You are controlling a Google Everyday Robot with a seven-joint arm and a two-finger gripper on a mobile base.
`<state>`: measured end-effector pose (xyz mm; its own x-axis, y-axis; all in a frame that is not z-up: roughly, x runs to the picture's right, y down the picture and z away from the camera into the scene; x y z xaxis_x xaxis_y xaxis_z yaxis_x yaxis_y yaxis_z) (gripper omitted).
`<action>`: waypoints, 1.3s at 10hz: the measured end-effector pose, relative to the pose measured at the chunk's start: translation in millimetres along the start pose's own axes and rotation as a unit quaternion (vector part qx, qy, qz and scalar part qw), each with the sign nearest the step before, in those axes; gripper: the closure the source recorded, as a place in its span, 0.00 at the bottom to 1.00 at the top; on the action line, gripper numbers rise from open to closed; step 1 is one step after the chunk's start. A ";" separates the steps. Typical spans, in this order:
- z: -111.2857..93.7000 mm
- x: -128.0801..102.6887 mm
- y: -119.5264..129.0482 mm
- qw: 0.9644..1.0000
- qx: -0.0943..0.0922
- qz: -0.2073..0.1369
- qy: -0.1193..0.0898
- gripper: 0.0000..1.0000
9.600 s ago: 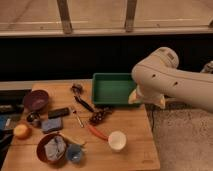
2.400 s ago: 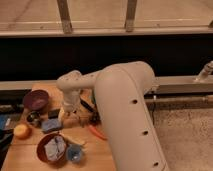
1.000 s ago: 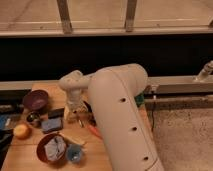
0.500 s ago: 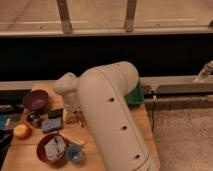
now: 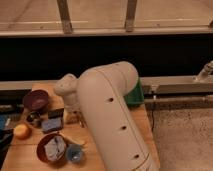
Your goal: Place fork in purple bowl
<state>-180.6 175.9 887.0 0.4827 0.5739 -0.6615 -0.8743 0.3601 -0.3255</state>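
Observation:
The purple bowl (image 5: pixel 36 99) stands at the far left of the wooden table (image 5: pixel 30 160), and what shows of its inside is plain. My gripper (image 5: pixel 71 118) hangs from the white wrist (image 5: pixel 67 88) just right of the bowl, low over the table next to a dark block (image 5: pixel 56 113). The big white arm (image 5: pixel 112 120) covers the middle of the table. The fork is hidden, and I cannot tell whether it is in the gripper.
A reddish-brown bowl with a grey cloth (image 5: pixel 52 148) and a small blue cup (image 5: pixel 75 153) stand at the front left. An orange fruit (image 5: pixel 21 131), a blue sponge (image 5: pixel 51 125) and a small metal can (image 5: pixel 34 119) lie below the purple bowl. A green tray (image 5: pixel 135 95) peeks out behind the arm.
The arm has swung across the table from the right and its wrist has shifted left toward the purple bowl. It now hides the utensils in the table's middle.

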 end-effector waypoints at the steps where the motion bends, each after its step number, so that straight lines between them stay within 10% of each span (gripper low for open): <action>1: 0.5 0.5 0.4 1.000 0.000 0.000 0.001 0.59; 5: -7.2 1.9 -3.4 1.000 0.001 0.001 0.002 0.97; 13: -7.5 2.2 1.9 1.000 -0.005 -0.001 0.001 1.00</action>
<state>-181.5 172.4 879.9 0.4838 0.5721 -0.6623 -0.8741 0.3530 -0.3336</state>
